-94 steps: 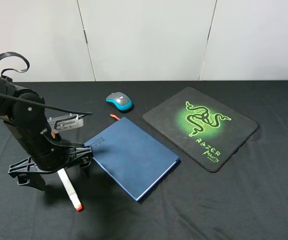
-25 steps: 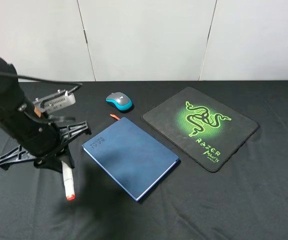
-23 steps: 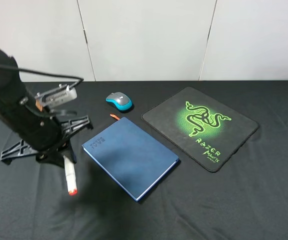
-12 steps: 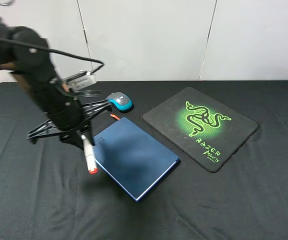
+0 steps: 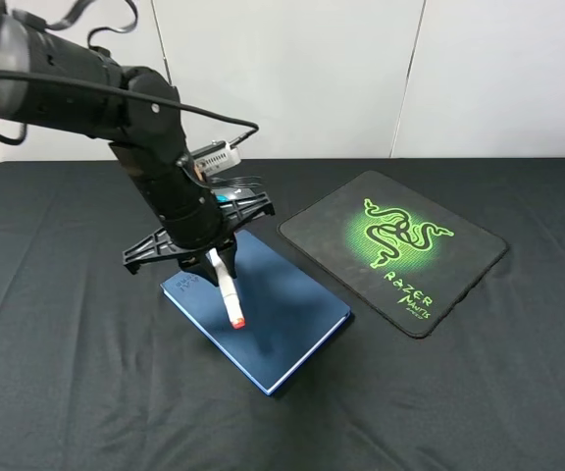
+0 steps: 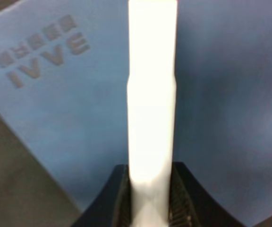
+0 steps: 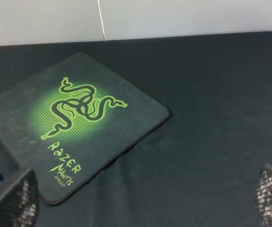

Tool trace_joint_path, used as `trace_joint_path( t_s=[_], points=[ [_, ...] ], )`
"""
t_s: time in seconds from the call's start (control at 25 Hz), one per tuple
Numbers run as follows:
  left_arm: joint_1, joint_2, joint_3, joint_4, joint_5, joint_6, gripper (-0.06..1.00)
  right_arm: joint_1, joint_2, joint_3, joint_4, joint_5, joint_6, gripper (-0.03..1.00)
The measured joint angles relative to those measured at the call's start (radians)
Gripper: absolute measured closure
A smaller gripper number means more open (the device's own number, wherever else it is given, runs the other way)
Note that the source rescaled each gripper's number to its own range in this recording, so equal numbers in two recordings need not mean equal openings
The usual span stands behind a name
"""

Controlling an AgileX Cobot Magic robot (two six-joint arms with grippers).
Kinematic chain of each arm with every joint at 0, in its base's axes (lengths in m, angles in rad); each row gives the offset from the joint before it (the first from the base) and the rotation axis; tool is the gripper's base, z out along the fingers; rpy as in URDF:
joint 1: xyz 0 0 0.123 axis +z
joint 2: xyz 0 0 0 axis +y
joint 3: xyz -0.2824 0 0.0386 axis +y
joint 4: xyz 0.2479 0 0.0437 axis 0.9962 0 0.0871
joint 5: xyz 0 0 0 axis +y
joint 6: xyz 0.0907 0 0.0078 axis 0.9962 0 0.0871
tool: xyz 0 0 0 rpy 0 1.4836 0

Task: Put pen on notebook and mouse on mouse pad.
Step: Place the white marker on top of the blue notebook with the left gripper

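**High view:** Your left hand is clamped on the thick white pen with the orange-red tip. The pen slants tip-down over the left part of the dark blue hardcover notebook.

**Left wrist view:** The pen sits centred in the grip, above the cover. Lower it and level it flat before you let go, or it may roll off.

**Right wrist view:** Your right hand stands wide apart and empty, above the black cloth counter near the black snake-logo mouse pad.

High overview; wrist close over notebook
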Motion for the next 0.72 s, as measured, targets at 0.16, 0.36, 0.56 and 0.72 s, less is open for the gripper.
trace_joint_path(
  t_s=[0.16,0.36,0.56,0.72],
  points=[
    [0.000,0.024,0.000,0.001,-0.021,-0.031,0.94,0.000,0.000,0.000,0.000,0.000,0.000,-0.03],
    [0.000,0.060,0.000,-0.009,-0.035,-0.038,0.94,0.000,0.000,0.000,0.000,0.000,0.000,-0.03],
    [0.000,0.082,0.000,-0.030,-0.045,-0.038,0.94,0.000,0.000,0.000,0.000,0.000,0.000,-0.03],
    [0.000,0.084,0.000,-0.039,-0.059,-0.038,0.94,0.000,0.000,0.000,0.000,0.000,0.000,-0.03]
  ],
)
